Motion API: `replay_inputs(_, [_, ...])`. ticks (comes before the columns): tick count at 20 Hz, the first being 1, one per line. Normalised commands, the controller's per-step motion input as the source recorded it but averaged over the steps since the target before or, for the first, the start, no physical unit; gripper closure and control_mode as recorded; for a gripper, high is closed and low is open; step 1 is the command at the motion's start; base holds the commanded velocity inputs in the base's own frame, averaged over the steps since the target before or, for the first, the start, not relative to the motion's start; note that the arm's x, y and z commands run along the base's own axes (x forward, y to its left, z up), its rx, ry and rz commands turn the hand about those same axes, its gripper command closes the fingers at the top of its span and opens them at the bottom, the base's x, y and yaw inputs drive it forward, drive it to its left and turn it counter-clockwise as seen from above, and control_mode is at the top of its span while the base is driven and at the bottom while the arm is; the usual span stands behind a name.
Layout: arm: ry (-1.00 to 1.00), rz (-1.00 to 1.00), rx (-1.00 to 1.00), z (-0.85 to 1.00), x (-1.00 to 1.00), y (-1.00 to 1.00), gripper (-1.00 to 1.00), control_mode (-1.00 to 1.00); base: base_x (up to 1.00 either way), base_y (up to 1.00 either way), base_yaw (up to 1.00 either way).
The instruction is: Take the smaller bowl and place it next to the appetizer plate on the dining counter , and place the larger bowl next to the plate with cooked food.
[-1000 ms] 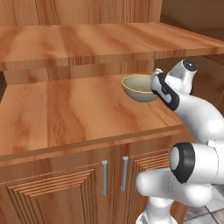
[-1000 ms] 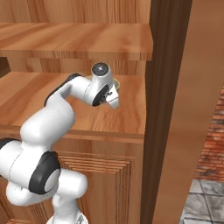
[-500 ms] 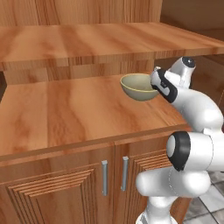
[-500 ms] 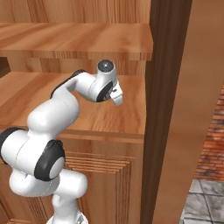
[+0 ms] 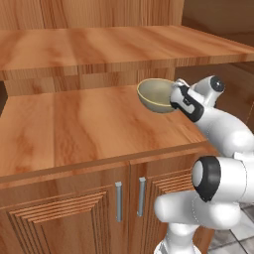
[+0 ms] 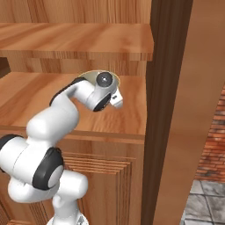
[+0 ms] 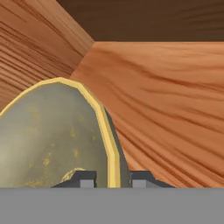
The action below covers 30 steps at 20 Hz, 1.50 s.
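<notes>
Even, soft light; slightly blurry render

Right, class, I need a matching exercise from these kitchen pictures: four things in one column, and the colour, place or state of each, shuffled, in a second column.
Things:
1. larger bowl
2. gripper
3. door handles
4. brick wall

Descriptions:
a. grey, standing upright side by side
b. red-brown, low at the far right
c. olive-tan with a yellowish edge
d. one finger on each side of a rim

Pairs: 1-c, 2-d, 3-a, 4-b
</notes>
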Motion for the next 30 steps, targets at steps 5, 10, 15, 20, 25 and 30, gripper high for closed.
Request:
replay_inputs(5, [-0.22,-0.02,0.11,0.14,-0.56,0.00,1.00,-1.00,0.00,0.00,0.00])
replay_inputs(10, [-0.02,0.00,0.24,0.56,-1.00,0.00,1.00,-1.00,0.00,0.00,0.00])
replay_inputs(15, [0.09,-0.03,0.21,0.72,-1.00,0.01,1.00,-1.00,0.00,0.00,0.00])
replay_inputs(20, [0.23,-0.18,0.07,0.46,-1.00,0.15,1.00,-1.00,0.00,0.00,0.00])
replay_inputs(25, [0.20,-0.23,-0.01,0.01,-1.00,0.46,1.00,-1.00,0.00,0.00,0.00])
replay_inputs(30, [0.11,-0.10,-0.04,0.00,-1.00,0.55,1.00,-1.00,0.00,0.00,0.00])
